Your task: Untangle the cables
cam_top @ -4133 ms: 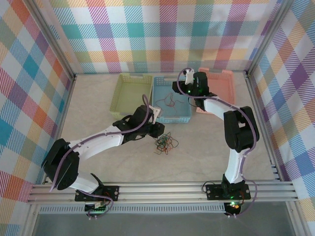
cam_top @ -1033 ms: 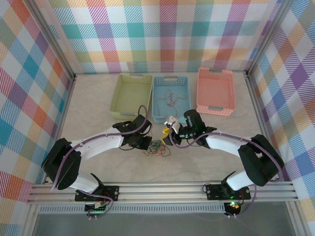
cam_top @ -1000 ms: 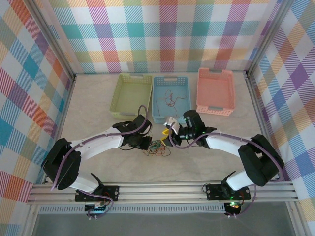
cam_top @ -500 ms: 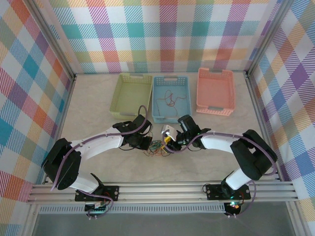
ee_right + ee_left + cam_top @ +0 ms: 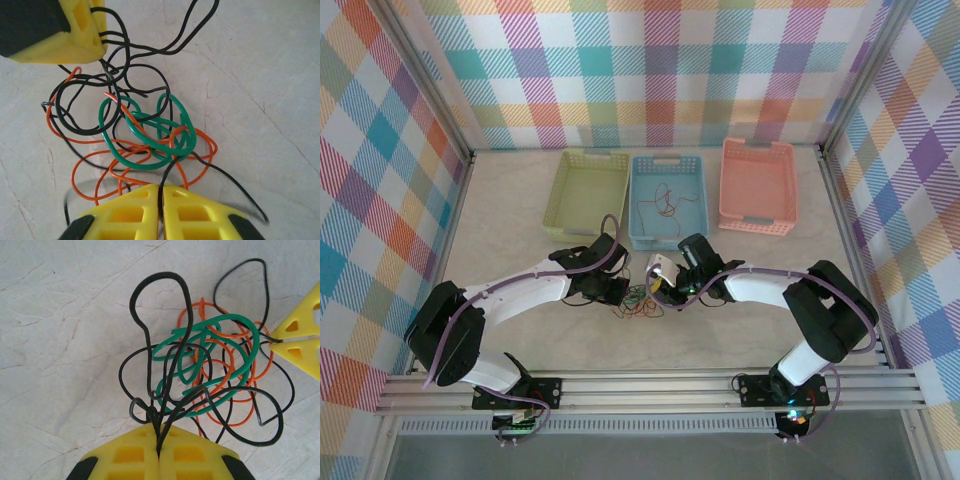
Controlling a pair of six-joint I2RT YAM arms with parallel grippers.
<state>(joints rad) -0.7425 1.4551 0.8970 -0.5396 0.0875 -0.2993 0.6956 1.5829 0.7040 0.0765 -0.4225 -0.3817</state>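
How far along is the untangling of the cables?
Done: one thin cable lies in the blue basket. In hand: the left gripper and right gripper are both shut on strands of the tangle. Left: its black, green and orange cables are knotted together.

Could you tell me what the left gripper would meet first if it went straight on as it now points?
The cables: the left gripper, shut on black strands, points straight into their tangle, black loops first, then green and orange. The right gripper sits off to one side, probably clear of that line.
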